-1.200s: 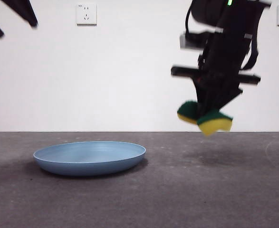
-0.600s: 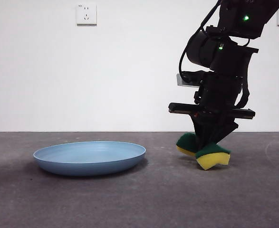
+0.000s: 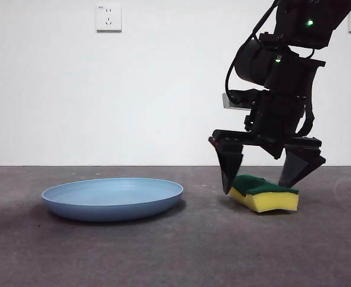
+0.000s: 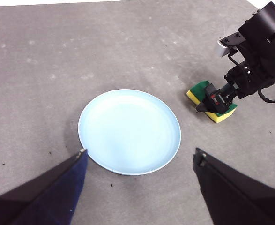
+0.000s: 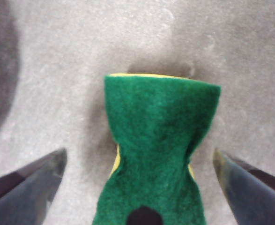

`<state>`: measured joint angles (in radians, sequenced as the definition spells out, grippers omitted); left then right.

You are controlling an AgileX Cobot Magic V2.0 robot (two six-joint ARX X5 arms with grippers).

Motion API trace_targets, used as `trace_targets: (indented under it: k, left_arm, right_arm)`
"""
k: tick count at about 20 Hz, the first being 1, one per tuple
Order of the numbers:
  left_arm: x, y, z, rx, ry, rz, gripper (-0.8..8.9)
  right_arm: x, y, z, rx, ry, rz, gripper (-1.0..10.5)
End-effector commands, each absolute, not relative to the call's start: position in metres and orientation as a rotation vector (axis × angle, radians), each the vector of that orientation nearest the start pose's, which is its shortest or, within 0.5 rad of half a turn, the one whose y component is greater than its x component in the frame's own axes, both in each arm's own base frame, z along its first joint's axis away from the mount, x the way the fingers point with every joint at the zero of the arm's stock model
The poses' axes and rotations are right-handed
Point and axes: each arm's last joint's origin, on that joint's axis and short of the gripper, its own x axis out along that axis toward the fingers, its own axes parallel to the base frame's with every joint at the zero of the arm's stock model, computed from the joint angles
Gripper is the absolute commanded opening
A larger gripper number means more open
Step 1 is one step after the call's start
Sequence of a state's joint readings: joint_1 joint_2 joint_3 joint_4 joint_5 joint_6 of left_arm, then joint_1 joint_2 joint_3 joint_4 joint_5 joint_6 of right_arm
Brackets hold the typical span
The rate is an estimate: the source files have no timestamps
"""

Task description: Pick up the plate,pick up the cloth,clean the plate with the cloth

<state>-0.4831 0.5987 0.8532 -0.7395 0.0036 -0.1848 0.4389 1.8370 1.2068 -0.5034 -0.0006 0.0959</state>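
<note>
The cloth (image 3: 265, 192) lies flat on the desk (image 3: 163, 251), green side up, well apart from the plate (image 3: 113, 198). The right tool (image 3: 265, 170) stands over it with jaws wide, one on each side, holding nothing. The left tool (image 4: 139, 187) is wide too, high up and off to the side of the plate.

1. My right pincer (image 3: 265, 176) is showing matt black jaws — hard plastic by the look of them, smooth-faced.
2. The cloth (image 5: 158, 140) is looking like a sponge: a fuzzy, coarse dark-green scouring layer is sitting over porous yellow foam (image 3: 271, 202).
3. The plate (image 4: 129, 131) is appearing as smooth light-blue plastic with a soft satin sheen — not glossy.
4. The table (image 3: 163, 257) is showing a dark grey, rough, grainy matt surface, speckled with small pale marks.
5. My left pincer (image 4: 139, 187) is presenting the same dull black finish.
</note>
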Motion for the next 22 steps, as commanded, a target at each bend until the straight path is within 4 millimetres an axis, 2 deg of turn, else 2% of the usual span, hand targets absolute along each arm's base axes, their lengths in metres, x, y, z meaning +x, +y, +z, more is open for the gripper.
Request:
trace_targets:
  k: [1,5,10,11,13,14,15,16,17,22]
  left_arm:
    - [0.097,-0.051,0.324,-0.066,0.523,-0.431,3.76]
    - [0.098,-0.052,0.326,-0.062,0.503,-0.433,3.76]
    - [0.111,-0.059,0.326,-0.035,0.486,-0.438,3.75]
    - [0.116,-0.061,0.325,-0.033,0.493,-0.437,3.74]
    - [0.126,-0.066,0.322,-0.022,0.503,-0.437,3.69]
    - [0.132,-0.069,0.321,-0.009,0.504,-0.440,3.04]
    - [0.136,-0.072,0.319,0.003,0.509,-0.441,1.95]
    - [0.140,-0.074,0.318,0.018,0.515,-0.443,0.41]
    - [0.143,-0.075,0.316,0.028,0.521,-0.442,-0.13]
    - [0.148,-0.076,0.315,0.082,0.504,-0.412,-0.08]
  right_arm:
    - [0.327,0.154,0.172,-0.166,1.144,0.336,6.4]
    - [0.323,0.152,0.191,-0.152,1.092,0.343,6.3]
    - [0.301,0.143,0.239,-0.118,1.013,0.349,6.0]
    - [0.294,0.141,0.248,-0.119,1.008,0.352,5.2]
    - [0.279,0.134,0.267,-0.117,0.996,0.356,2.4]
    - [0.271,0.131,0.276,-0.115,0.984,0.359,0.6]
    - [0.264,0.129,0.284,-0.115,0.968,0.365,-0.2]
    - [0.257,0.127,0.293,-0.112,0.940,0.375,-0.1]
    - [0.251,0.125,0.301,-0.109,0.913,0.382,-0.1]
    - [0.221,0.123,0.338,-0.115,0.733,0.458,-0.1]
